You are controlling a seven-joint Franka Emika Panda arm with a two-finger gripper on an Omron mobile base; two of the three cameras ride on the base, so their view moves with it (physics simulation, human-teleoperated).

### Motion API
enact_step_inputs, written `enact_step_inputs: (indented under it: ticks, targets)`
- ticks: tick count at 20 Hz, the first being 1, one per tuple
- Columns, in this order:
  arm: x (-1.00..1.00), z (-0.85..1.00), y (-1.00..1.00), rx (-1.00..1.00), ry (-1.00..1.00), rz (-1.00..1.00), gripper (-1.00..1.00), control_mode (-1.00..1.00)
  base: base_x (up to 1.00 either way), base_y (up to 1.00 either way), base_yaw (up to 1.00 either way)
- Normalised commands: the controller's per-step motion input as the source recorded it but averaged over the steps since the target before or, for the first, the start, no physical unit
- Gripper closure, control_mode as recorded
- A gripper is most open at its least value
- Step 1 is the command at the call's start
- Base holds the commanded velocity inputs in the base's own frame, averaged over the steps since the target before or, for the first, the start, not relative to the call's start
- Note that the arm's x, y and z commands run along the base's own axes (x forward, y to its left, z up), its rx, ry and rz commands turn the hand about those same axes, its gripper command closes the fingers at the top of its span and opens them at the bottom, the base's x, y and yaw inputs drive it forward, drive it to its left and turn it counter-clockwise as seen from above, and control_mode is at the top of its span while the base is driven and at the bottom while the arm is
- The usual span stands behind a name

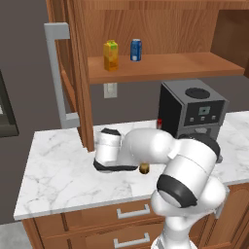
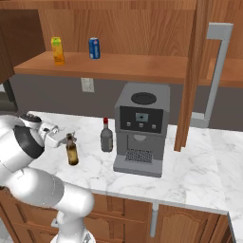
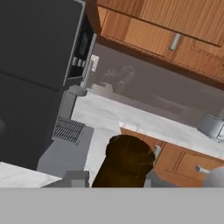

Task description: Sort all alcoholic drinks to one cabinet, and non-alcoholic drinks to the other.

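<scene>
Beer bottle (image 2: 72,153), upright near the counter's (image 2: 190,175) front edge, is pinched at the neck by the gripper (image 2: 68,139); toppling or slipping is risked if lifted off-centre.

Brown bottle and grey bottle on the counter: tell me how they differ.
The brown bottle is slim, amber and sits in the claw; the grey bottle is squat, red-capped and stands free beside the coffee machine. Both stand upright on the marble counter.
</scene>
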Motion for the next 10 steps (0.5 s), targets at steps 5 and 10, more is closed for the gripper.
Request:
enact_step_inputs:
  ticks: [5,10]
  targets:
    - [-0.28,0.98,0.0,0.02,0.01,0.09,1.0,-1.0,0.0,0.0,0.0]
    - [-0.15,0.83,-0.09,0.01,0.08,0.14,1.0,-1.0,0.0,0.0,0.0]
